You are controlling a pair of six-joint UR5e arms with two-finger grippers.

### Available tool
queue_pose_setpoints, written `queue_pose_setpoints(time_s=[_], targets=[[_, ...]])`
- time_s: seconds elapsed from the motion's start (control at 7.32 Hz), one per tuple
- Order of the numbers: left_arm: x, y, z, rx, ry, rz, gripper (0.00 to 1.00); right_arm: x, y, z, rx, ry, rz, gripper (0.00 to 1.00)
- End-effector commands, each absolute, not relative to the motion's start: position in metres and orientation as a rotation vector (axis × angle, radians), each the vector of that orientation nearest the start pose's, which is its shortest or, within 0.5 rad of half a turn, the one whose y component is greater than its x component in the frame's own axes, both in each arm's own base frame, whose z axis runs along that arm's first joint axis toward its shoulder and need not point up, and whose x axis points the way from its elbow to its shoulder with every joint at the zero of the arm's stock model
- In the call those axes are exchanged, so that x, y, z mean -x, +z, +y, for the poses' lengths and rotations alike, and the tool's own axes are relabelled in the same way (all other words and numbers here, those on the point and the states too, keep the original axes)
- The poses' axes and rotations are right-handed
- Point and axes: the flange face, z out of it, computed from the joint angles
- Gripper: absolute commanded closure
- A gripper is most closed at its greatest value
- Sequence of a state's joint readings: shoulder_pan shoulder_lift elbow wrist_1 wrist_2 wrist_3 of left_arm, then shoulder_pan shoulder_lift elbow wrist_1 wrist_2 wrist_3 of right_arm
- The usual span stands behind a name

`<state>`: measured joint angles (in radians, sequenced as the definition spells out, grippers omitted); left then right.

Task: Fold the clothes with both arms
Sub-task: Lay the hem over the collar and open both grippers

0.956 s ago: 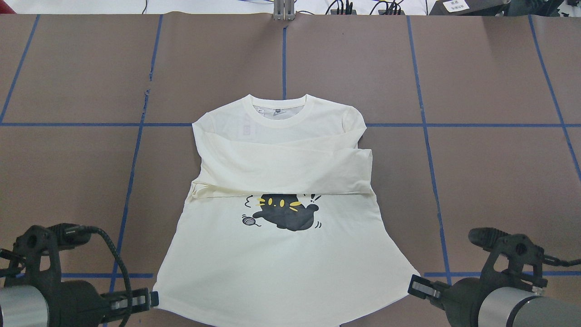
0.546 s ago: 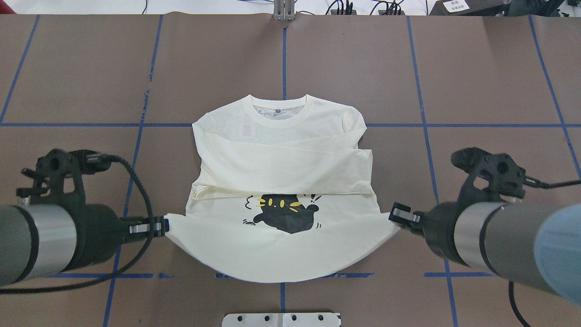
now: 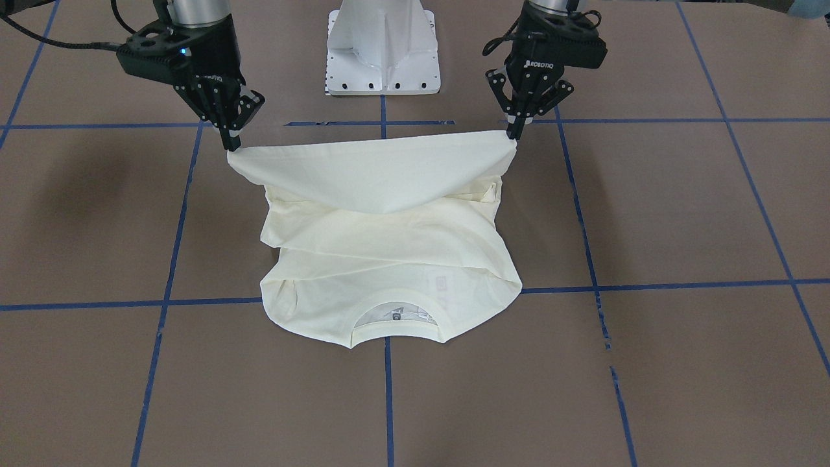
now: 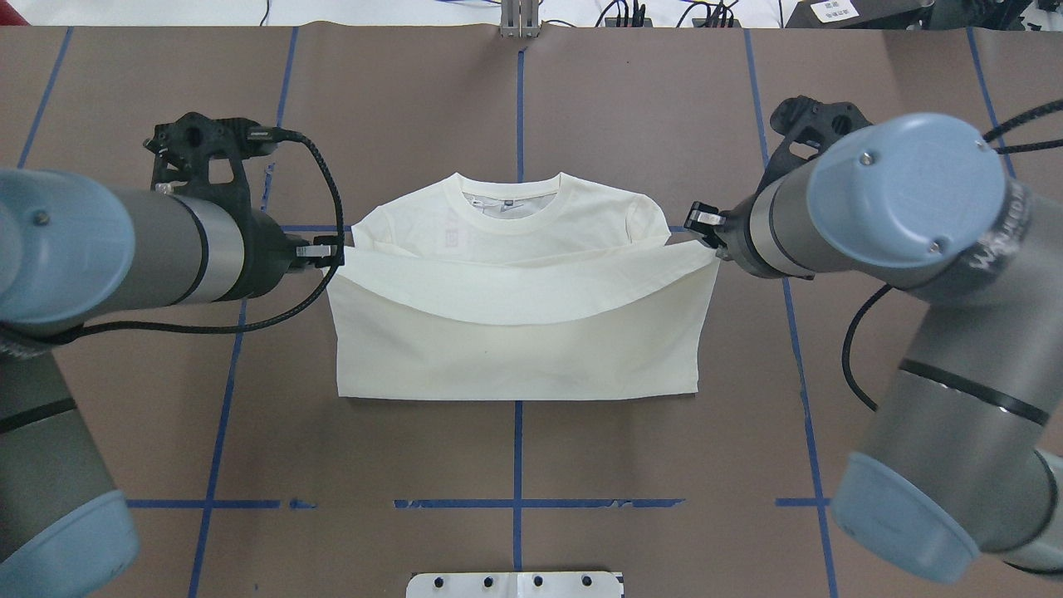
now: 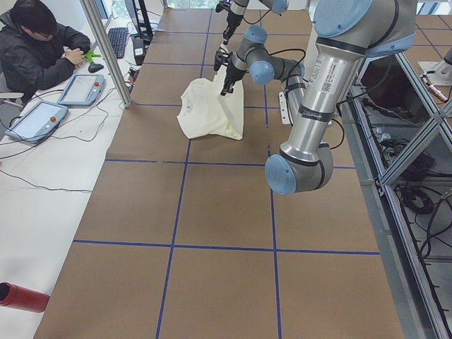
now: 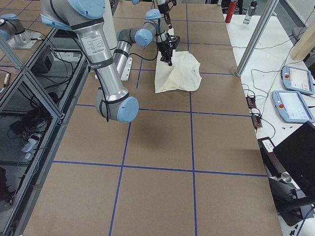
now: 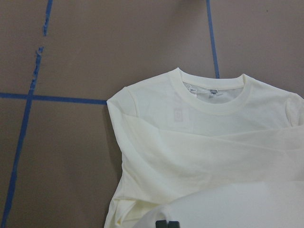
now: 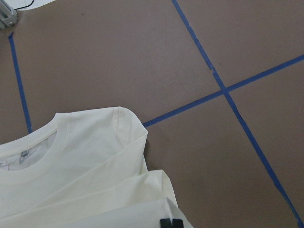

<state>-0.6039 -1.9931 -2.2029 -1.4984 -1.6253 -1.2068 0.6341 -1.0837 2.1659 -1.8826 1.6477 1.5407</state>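
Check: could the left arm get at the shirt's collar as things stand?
Probably yes for reach, not for grasping. The collar lies uncovered just beyond the left tool, with nothing between. But that tool is shut on a lifted hem corner, so it would have to let go first.

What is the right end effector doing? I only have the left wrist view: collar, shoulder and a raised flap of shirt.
Observer: Overhead, the right end effector is shut on the other hem corner of the shirt, opposite the left end effector.
Operator: Is the cloth taut between them?
Observer: No. Overhead, the cloth sags in the middle.
Operator: Where does the flap bend back?
Observer: Overhead, the crease lies straight on the table, along the shirt's edge nearest the robot.
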Motion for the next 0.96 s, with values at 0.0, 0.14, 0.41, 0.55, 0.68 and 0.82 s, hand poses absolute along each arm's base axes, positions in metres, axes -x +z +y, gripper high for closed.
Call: queue_pose_setpoints(time_s=[0.0, 0.14, 0.41, 0.55, 0.68, 0.82], targets=[[-0.369, 0.209, -0.446, -0.443, -0.182, 0.827, 1.00, 0.397, 0.230, -0.480, -0.212, 0.562, -0.769, 1.00], [-0.396, 0.237, -0.471, -0.453, -0.184, 0.832, 1.00, 0.410, 0.251, -0.500, -0.222, 0.572, -0.775, 1.00], [-0.444, 0.281, -0.518, -0.457, -0.197, 0.809, 1.00, 0.452, 0.265, -0.537, -0.217, 0.578, -0.744, 1.00], [-0.459, 0.292, -0.530, -0.439, -0.200, 0.779, 1.00, 0.463, 0.279, -0.545, -0.210, 0.579, -0.722, 1.00], [-0.467, 0.308, -0.536, -0.437, -0.202, 0.765, 1.00, 0.468, 0.294, -0.549, -0.201, 0.582, -0.697, 1.00], [-0.471, 0.319, -0.539, -0.432, -0.201, 0.757, 1.00, 0.471, 0.303, -0.551, -0.199, 0.569, -0.678, 1.00]])
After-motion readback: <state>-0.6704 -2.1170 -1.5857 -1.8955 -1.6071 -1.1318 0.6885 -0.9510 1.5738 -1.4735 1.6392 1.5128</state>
